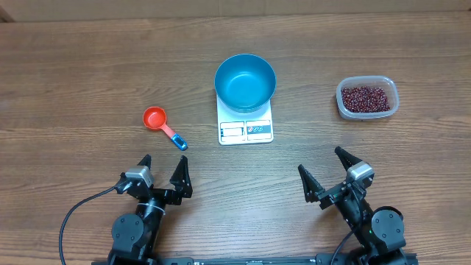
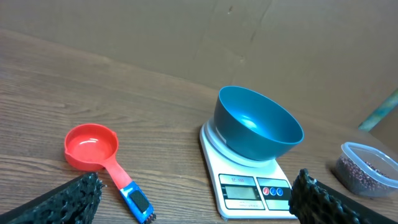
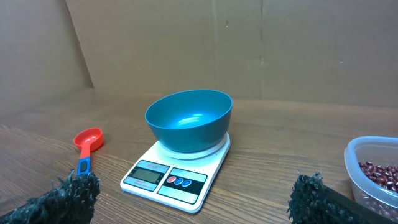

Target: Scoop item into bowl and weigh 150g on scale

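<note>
The blue bowl (image 1: 245, 82) (image 2: 257, 122) (image 3: 188, 119) stands empty on the white scale (image 1: 246, 129) (image 2: 245, 190) (image 3: 166, 177) at the table's middle. Dark red-brown beans (image 1: 366, 97) (image 3: 379, 175) fill a clear plastic tub (image 1: 368, 98) (image 2: 367, 168) at the right. A red scoop with a blue handle end (image 1: 163, 126) (image 2: 103, 159) (image 3: 87, 147) lies left of the scale. My left gripper (image 1: 163, 169) (image 2: 194, 202) stands open near the front edge, below the scoop. My right gripper (image 1: 325, 169) (image 3: 189, 202) is open too, front right of the scale, holding nothing.
Brown cardboard walls close off the back of the wooden table (image 1: 81, 73). A black cable (image 1: 73, 213) loops at the left arm's base.
</note>
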Robot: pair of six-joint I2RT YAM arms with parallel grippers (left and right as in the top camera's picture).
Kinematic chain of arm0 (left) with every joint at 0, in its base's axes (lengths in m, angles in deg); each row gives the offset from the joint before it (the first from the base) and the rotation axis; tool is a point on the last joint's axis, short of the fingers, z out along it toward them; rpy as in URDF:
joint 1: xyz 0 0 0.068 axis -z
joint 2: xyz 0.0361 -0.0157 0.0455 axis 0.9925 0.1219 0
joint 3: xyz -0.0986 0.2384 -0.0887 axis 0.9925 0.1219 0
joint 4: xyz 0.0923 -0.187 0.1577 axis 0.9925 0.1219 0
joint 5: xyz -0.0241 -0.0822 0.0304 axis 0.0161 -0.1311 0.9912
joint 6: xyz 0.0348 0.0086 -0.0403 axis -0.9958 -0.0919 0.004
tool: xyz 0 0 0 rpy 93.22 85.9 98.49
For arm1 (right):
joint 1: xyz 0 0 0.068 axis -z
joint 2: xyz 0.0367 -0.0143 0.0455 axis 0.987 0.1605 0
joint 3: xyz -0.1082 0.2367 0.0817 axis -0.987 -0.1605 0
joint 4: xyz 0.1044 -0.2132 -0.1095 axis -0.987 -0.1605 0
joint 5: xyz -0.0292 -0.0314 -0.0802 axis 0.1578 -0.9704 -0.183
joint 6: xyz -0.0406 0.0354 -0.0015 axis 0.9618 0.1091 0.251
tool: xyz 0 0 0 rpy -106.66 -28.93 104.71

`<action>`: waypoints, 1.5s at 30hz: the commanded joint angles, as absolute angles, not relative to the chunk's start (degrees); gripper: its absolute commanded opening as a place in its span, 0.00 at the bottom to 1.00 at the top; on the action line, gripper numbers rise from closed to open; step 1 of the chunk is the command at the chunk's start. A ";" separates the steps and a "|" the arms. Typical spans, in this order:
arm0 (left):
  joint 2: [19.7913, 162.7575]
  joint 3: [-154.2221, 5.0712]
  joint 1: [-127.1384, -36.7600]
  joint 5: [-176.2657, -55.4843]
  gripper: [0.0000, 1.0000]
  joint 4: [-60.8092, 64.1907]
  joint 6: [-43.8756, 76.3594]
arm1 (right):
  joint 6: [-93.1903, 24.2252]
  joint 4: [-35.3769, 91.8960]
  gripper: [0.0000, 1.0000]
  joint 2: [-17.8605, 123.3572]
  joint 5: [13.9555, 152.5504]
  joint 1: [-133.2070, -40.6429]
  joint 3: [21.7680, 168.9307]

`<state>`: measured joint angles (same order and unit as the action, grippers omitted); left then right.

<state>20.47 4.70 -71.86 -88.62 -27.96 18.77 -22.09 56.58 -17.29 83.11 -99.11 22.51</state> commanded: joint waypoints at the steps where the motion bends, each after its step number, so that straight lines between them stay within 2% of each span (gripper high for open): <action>1: 19.99 5.03 -72.10 -88.03 1.00 -28.05 17.67 | -22.31 56.86 1.00 -17.86 82.52 -98.98 21.94; 38: 19.99 5.03 -72.10 -88.01 0.99 -28.11 17.67 | -22.31 56.86 1.00 -17.86 82.52 -98.98 21.94; 45: 19.99 5.03 -72.17 -80.73 1.00 -33.09 18.74 | -22.31 56.86 1.00 -17.86 82.52 -98.98 21.94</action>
